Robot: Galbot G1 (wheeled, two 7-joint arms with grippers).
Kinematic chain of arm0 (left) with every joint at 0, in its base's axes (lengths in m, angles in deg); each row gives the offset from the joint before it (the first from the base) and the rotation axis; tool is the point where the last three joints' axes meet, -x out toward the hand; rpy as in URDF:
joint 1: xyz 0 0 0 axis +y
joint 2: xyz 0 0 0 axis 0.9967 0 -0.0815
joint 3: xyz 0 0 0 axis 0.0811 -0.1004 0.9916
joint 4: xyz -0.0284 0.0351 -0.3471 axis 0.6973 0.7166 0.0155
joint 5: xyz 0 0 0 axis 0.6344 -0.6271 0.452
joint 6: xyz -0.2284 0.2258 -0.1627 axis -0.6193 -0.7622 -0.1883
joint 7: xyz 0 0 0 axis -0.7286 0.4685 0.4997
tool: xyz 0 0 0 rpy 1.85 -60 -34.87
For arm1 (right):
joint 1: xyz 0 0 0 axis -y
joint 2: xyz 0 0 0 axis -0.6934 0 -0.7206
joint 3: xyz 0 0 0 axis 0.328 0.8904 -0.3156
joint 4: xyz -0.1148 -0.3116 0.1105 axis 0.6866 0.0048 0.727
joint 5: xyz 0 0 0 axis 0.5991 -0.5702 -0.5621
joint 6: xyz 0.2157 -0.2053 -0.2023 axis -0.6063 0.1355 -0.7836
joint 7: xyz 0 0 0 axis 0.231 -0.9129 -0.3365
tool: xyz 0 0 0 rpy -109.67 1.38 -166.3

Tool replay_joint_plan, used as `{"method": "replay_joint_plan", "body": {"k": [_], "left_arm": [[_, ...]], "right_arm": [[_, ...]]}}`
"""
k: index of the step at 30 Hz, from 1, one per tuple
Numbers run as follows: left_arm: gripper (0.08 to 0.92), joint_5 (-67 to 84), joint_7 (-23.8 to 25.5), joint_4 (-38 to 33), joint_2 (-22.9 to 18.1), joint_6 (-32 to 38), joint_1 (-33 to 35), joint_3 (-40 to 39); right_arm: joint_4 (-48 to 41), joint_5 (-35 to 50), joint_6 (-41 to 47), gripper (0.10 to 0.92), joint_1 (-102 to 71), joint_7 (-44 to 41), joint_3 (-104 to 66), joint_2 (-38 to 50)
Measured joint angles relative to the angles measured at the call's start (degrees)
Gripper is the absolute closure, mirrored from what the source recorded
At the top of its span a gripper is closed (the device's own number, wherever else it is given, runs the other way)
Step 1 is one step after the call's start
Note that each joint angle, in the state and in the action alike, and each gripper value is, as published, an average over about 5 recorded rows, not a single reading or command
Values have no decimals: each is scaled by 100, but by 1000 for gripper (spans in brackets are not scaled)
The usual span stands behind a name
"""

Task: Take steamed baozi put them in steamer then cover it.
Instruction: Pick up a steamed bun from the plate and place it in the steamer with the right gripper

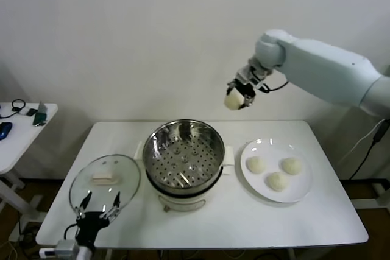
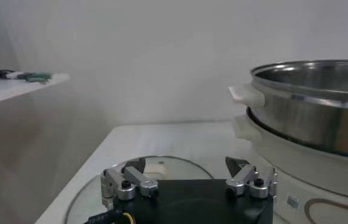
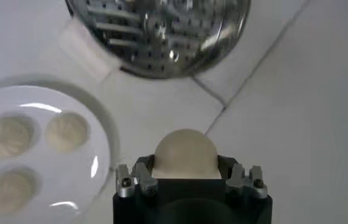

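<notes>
High above the table, behind and to the right of the steamer (image 1: 183, 153), my right gripper (image 1: 236, 97) is shut on one cream-white baozi (image 3: 185, 153). The steel steamer basket (image 3: 162, 30) stands empty on its cream cooker base in the table's middle. Three more baozi (image 1: 275, 180) lie on the white plate (image 1: 302, 192) to its right. The glass cover (image 1: 105, 182) with its cream handle lies flat on the table left of the steamer. My left gripper (image 1: 97, 206) hangs open at the cover's near edge, holding nothing; the cover's rim (image 2: 162, 159) shows between its fingers.
A white side table (image 1: 18, 132) with small items stands at the far left. The steamer's cream side handle (image 2: 247, 95) juts toward the cover. A white wall runs behind the table.
</notes>
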Motion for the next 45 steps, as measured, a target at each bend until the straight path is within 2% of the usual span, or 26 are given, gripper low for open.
{"method": "replay_joint_plan", "body": {"k": [6,14,27,45], "left_arm": [[177,1,4,-81,-5,-44,-19,46],[177,30,14,-204,-31,-79,-10,94],[177,31,13,-149,-56,-7,-33,93],[177,30,4,-33,-25,52,-45,62]], "right_arm": [[580,-176,-254,338,212,131,287,-381],[694,-663,-426,338,-15,320,449,-791],[42,-1498,-570,338,-839,582,459,-1224],[-885,-2051,-789,338,-1566,831,308,-1619]]}}
